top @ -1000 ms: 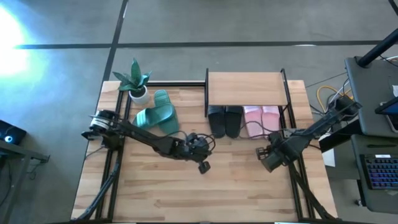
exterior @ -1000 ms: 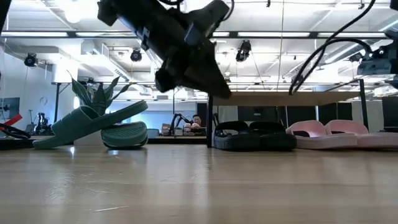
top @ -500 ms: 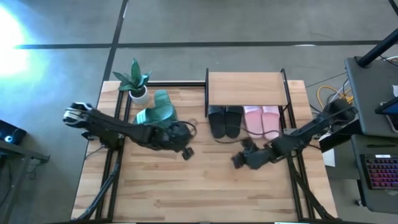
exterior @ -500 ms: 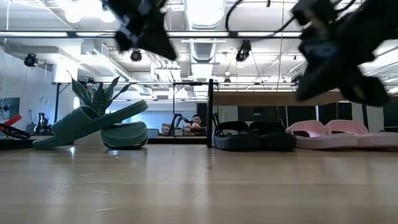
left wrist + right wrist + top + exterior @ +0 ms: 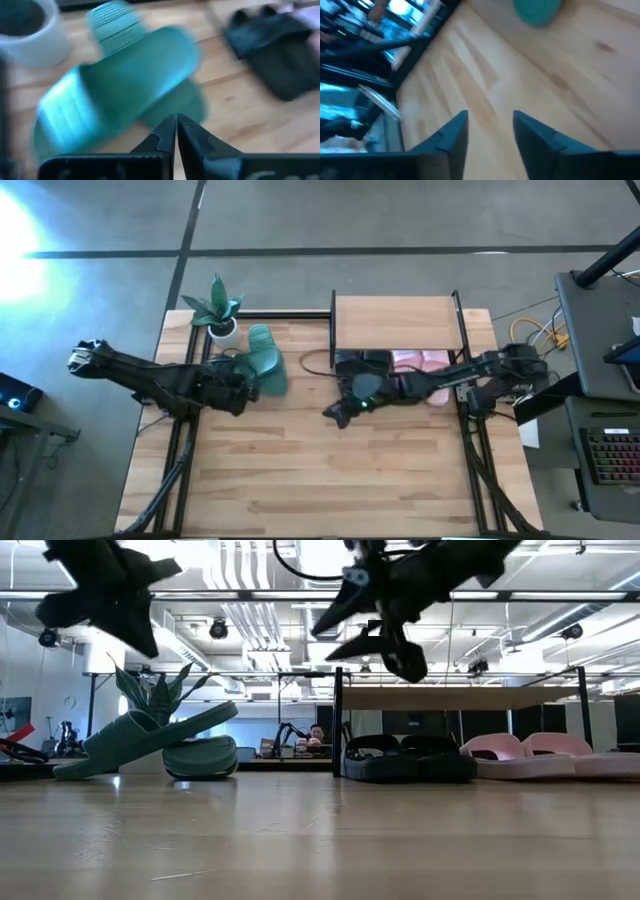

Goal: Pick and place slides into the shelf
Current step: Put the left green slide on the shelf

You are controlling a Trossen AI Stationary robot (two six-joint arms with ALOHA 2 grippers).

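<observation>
The two teal-green slides [image 5: 262, 363] lie at the table's far left. One leans slanted [image 5: 140, 738] on the other, flat one [image 5: 200, 756]. My left gripper [image 5: 244, 394] hovers shut just near-left of them, its fingertips [image 5: 176, 131] pointing at the pair without touching. The shelf [image 5: 397, 325] stands at the far middle. A black pair [image 5: 410, 758] and a pale pink pair [image 5: 545, 755] sit side by side on its low tier. My right gripper [image 5: 336, 415] hangs open above bare table in front of the black pair, nothing between its fingers [image 5: 490, 127].
A potted plant [image 5: 220, 310] in a white pot stands at the far left corner, right behind the teal slides. The shelf's top board is bare. The near half of the table is open wood. A desk with a keyboard [image 5: 610, 455] stands off the table's right edge.
My left gripper has swung from the table's middle toward the left edge and far side, ending beside the teal slides. My right gripper has travelled from the right side toward the middle, passing in front of the shelf. No slide has moved.
</observation>
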